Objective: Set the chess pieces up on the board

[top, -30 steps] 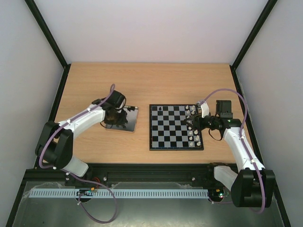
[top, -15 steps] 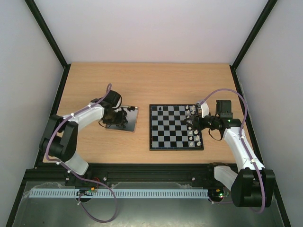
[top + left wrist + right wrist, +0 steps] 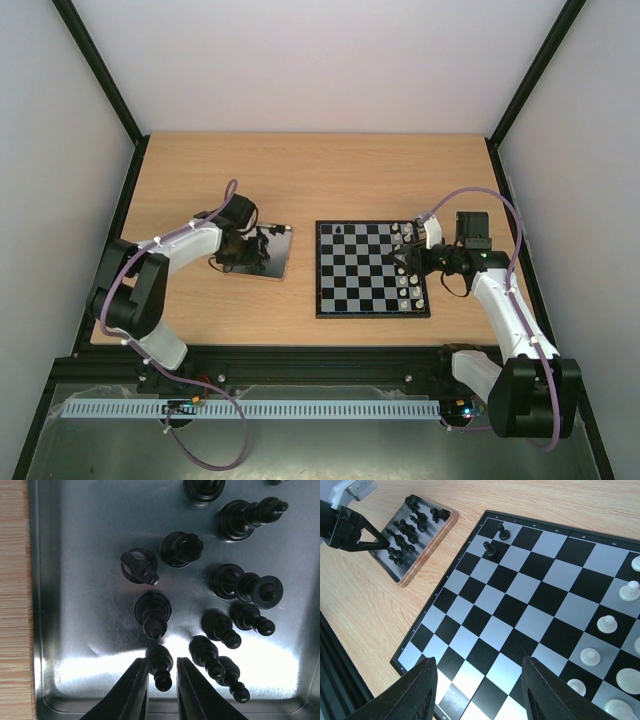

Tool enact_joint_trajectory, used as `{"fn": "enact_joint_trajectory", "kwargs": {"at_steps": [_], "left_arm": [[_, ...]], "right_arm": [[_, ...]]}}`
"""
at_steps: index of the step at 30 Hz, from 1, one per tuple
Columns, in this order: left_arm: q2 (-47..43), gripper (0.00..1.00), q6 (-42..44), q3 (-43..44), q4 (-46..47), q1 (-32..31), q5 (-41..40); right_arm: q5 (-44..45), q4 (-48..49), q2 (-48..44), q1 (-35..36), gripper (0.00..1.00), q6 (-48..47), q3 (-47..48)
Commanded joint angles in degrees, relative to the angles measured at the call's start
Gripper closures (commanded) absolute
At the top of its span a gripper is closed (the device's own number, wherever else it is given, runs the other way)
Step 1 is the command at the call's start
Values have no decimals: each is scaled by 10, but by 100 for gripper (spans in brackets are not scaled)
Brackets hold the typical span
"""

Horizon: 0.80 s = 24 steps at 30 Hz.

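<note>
**Left end effector around a pawn in the tray, right one open over the board**

Top view: left end effector (image 3: 243, 245) down over the metal tray (image 3: 285, 255), which lies on the tabletop (image 3: 300, 180) left of the board (image 3: 365, 270). Left arm (image 3: 175, 245) reaches forward and inward, elbow folded low. Right end effector (image 3: 400, 262) sits above the board's right side, beside the white pieces (image 3: 410, 285). Right arm (image 3: 505, 310) bends in from the right edge, wrist turned towards the board.

Left wrist view: fingers narrowed to a slim gap around one black pawn (image 3: 160, 666), a pad just clear of each side of it. The pawn stands at the tray's near edge. The other black chess pieces (image 3: 225, 580) are bunched further in on the tray floor (image 3: 75, 605), some upright, some leaning.

Right wrist view: right end effector (image 3: 476, 660) spread wide, nothing between the fingers, hovering clear of the board (image 3: 520, 595). Two black pieces (image 3: 492, 550) stand in the far corner squares. White pieces line the right side. Tray and left end effector show at upper left
</note>
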Motion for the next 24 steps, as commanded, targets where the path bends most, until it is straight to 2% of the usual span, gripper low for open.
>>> {"fn": "enact_joint_trajectory", "kwargs": {"at_steps": [1, 13, 24], "left_arm": [[13, 81, -4, -7, 0, 4, -10], [20, 87, -2, -15, 8, 3, -9], [-69, 90, -4, 3, -50, -3, -14]], "right_arm": [[-3, -6, 0, 3, 52, -5, -4], [-4, -7, -4, 3, 53, -5, -4], [-7, -6, -3, 3, 52, -5, -4]]}}
